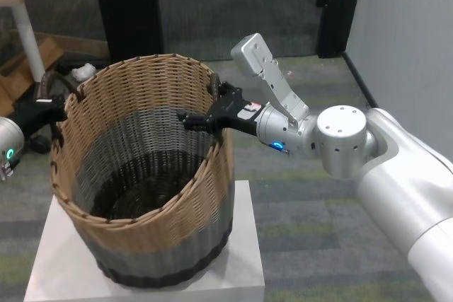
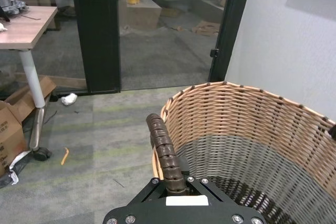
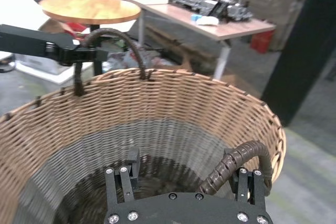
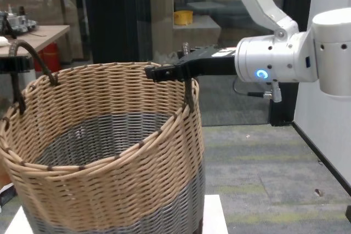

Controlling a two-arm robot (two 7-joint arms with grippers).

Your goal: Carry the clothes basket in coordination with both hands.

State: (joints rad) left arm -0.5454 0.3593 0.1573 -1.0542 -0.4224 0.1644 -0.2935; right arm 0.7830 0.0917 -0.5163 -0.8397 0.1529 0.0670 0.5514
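The clothes basket (image 1: 163,238) stands on a white block (image 1: 244,245); it also shows in the chest view (image 4: 109,152). My left gripper (image 1: 51,107) is at the basket's left rim, shut on the left loop handle (image 2: 163,148). The right wrist view shows that gripper (image 3: 84,53) clamped on this handle (image 3: 118,38). My right gripper (image 1: 190,119) reaches over the right rim into the basket's mouth. It is open (image 3: 189,169), and the right loop handle (image 3: 236,161) lies between its fingers, close to one finger (image 3: 249,182). The blue light ring (image 4: 262,74) is on the right wrist.
A wooden desk (image 2: 26,22) and cardboard boxes (image 2: 10,129) stand to the left. A round wooden table (image 3: 89,9) is beyond the left arm. A dark pillar (image 2: 97,30) and a grey wall (image 1: 403,33) stand behind and to the right. Grey carpet surrounds the block.
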